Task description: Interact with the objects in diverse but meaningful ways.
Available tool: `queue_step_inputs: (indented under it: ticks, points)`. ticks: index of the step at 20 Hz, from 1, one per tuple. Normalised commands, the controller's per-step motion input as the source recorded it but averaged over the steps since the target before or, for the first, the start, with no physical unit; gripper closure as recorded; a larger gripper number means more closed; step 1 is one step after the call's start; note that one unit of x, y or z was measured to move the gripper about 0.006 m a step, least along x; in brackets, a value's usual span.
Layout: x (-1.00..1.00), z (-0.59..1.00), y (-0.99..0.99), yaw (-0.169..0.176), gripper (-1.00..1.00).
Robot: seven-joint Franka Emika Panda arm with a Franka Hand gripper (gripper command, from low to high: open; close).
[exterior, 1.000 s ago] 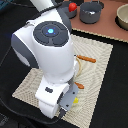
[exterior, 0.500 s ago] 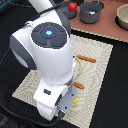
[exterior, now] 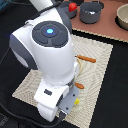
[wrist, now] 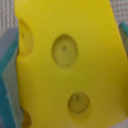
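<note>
A yellow cheese wedge point(wrist: 75, 55) with round holes fills the wrist view. It sits between my gripper's point(wrist: 65, 62) teal fingers point(wrist: 7, 80), which press on its two sides. In the exterior view the white arm hides most of this. Only a yellow sliver of the cheese point(exterior: 77, 102) shows beside my gripper point(exterior: 74, 104), low over the near edge of the beige mat point(exterior: 97, 67). The red tomato point(exterior: 72, 7) and the grey pot point(exterior: 91, 12) stand far back, away from the arm.
Two thin orange sticks point(exterior: 88, 59) point(exterior: 79, 86) lie on the mat beside the arm. A beige bowl point(exterior: 122, 17) stands at the back on the exterior view's right. Dark table surface surrounds the mat.
Almost nothing moved; the arm stays low over the mat's near edge, and the yellow sliver by the gripper has shifted very slightly.
</note>
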Motion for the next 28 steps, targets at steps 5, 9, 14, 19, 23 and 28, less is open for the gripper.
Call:
queue_step_inputs:
  ticks: [5, 9, 14, 19, 23, 28]
  points:
    - [-0.41, 0.87, 0.41, 0.000, 1.00]
    - [-0.45, 0.39, 0.77, 0.001, 1.00]
    - [-0.41, 0.15, 0.94, 0.001, 1.00]
    - [-0.34, 0.01, 0.93, 0.006, 1.00]
    - [-0.33, -0.17, 0.91, 0.006, 1.00]
    - [-0.45, -0.41, 0.77, 0.016, 1.00]
